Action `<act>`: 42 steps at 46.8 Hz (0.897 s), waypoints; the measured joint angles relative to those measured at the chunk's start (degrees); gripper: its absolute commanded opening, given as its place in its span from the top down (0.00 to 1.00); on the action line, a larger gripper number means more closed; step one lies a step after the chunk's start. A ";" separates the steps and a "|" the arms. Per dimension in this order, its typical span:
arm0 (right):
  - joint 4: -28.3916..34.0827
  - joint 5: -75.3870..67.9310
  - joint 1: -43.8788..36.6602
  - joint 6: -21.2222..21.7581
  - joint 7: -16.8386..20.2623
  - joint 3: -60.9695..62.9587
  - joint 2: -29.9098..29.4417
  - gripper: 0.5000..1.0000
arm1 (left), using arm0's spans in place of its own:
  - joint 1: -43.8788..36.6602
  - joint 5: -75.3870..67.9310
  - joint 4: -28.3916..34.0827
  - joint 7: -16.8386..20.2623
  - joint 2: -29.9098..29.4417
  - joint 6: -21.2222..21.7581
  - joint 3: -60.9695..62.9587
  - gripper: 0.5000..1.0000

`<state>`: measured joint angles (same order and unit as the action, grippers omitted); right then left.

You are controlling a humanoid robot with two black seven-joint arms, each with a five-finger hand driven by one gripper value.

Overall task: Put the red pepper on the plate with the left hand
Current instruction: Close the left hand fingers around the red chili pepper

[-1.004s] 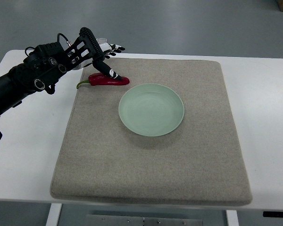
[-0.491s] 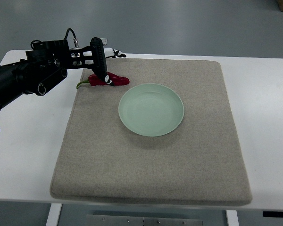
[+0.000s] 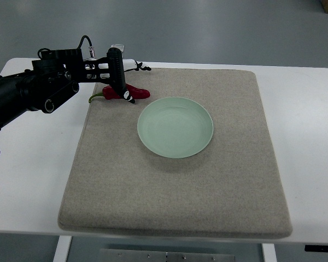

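Bright even overhead light, soft faint shadows, sharp focus.

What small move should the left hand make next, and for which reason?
Probably close the fingers on the red pepper. The left hand is right over it, the pepper lies on the mat, and the plate holds nothing yet.

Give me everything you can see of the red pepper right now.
The red pepper is a glossy, slim chili with a curved green stem pointing left. It lies flat on the grey mat, at its far left part, just beyond the pale green plate and apart from it. The left robot hand covers its middle; a firm grasp isn't discernible.
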<state>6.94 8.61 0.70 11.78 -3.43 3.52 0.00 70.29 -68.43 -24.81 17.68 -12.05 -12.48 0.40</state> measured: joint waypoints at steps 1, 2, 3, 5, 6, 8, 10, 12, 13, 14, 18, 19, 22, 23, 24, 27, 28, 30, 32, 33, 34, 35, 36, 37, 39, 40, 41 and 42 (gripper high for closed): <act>0.00 0.00 0.00 0.00 0.00 0.00 0.00 0.14 | 0.05 -0.01 0.00 0.00 0.00 -0.01 0.39 0.08; 0.00 0.00 0.00 0.00 0.00 0.00 0.00 0.14 | 0.13 -0.02 0.01 0.00 0.00 -0.01 0.85 0.09; 0.00 0.00 0.00 0.00 0.00 0.00 0.00 0.14 | 0.16 -0.03 0.04 0.00 0.00 0.00 1.14 0.09; 0.00 0.00 0.00 0.00 0.00 0.00 0.00 0.14 | 0.16 -0.03 0.09 0.00 0.00 0.00 1.49 0.12; 0.00 0.00 0.00 0.00 0.00 0.00 0.00 0.14 | 0.16 -0.03 0.09 0.00 0.00 0.01 1.56 0.12; 0.00 0.00 0.00 -0.01 0.00 0.00 0.00 0.14 | 0.16 -0.03 0.19 0.00 0.00 0.05 1.61 0.15; 0.00 0.00 0.00 -0.01 0.00 0.00 0.00 0.14 | 0.16 -0.04 0.28 0.00 0.00 0.07 1.62 0.20; 0.00 0.00 0.00 0.00 0.00 0.00 0.00 0.14 | 0.16 -0.04 0.34 0.00 0.00 0.08 1.62 0.22; 0.00 0.00 0.00 -0.01 0.00 0.00 0.00 0.14 | 0.16 -0.04 0.36 0.00 0.00 0.08 1.62 0.24; 0.00 0.00 0.00 -0.01 0.00 0.00 0.00 0.14 | 0.16 -0.04 0.37 0.00 0.00 0.08 1.62 0.25; 0.00 0.00 0.00 -0.01 0.00 0.00 0.00 0.14 | 0.25 -0.04 0.60 0.00 -0.03 0.17 1.62 0.30; 0.00 0.00 0.00 0.00 0.00 0.00 0.00 0.14 | 0.26 -0.04 0.65 0.00 -0.08 0.17 1.62 0.31; 0.00 0.00 0.00 0.00 0.00 0.00 0.00 0.14 | 0.27 -0.04 0.80 0.00 -0.54 0.21 1.70 0.37; 0.00 0.00 0.00 0.00 0.00 0.00 0.00 0.14 | 0.26 -0.04 0.81 0.00 -0.73 0.23 1.71 0.39; 0.00 0.00 -0.01 -0.01 0.00 0.00 0.00 0.14 | 0.26 -0.04 0.82 0.00 -0.93 0.23 1.71 0.40; 0.00 0.00 0.00 0.00 0.00 0.00 0.00 0.14 | 0.17 -0.04 0.81 0.00 -1.35 0.24 1.71 0.40; 0.00 0.00 0.00 0.00 0.00 0.00 0.00 0.14 | 0.12 -0.04 0.79 0.00 -1.38 0.24 1.75 0.40; 0.00 0.00 0.00 0.00 0.00 0.00 0.00 0.14 | 0.04 -0.04 0.75 0.00 -1.39 0.24 2.00 0.41; -0.01 0.00 0.00 0.00 0.00 0.00 0.00 0.14 | 0.03 -0.04 0.75 0.00 -1.39 0.24 2.34 0.42; -0.01 0.00 0.00 0.00 0.00 0.00 0.00 0.14 | 0.03 -0.04 0.75 0.00 -1.39 0.24 2.42 0.42; -0.01 0.00 0.00 0.00 0.00 0.00 0.00 0.14 | 0.03 -0.04 0.75 0.00 -1.39 0.24 2.46 0.42; -0.01 0.00 0.00 0.00 0.00 0.00 0.00 0.14 | 0.03 -0.04 0.74 0.00 -1.39 0.24 2.48 0.42; -0.01 0.00 0.00 0.00 0.00 0.00 0.00 0.14 | 0.03 -0.03 0.74 -0.01 -1.39 0.24 2.49 0.42; -0.01 0.00 0.00 0.00 0.00 0.00 0.00 0.14 | 0.02 -0.02 0.74 -0.01 -1.39 0.24 2.49 0.43; -0.01 0.00 0.00 0.00 0.00 0.00 0.00 0.14 | 0.02 0.01 0.76 -0.01 -1.40 0.24 2.50 0.47; -0.01 0.00 0.00 0.00 0.00 0.00 0.00 0.14 | 0.02 0.02 0.76 -0.01 -1.40 0.24 2.50 0.52; -0.01 0.00 0.00 0.00 0.00 0.00 0.00 0.14 | 0.02 0.02 0.76 -0.01 -1.40 0.24 2.50 0.55; -0.01 0.00 0.00 0.00 0.00 0.00 0.00 0.14 | 0.02 0.02 0.76 -0.01 -1.40 0.24 2.50 0.60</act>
<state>6.94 8.61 0.70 11.77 -3.43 3.52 0.00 70.31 -68.40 -24.05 17.67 -13.45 -12.24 2.90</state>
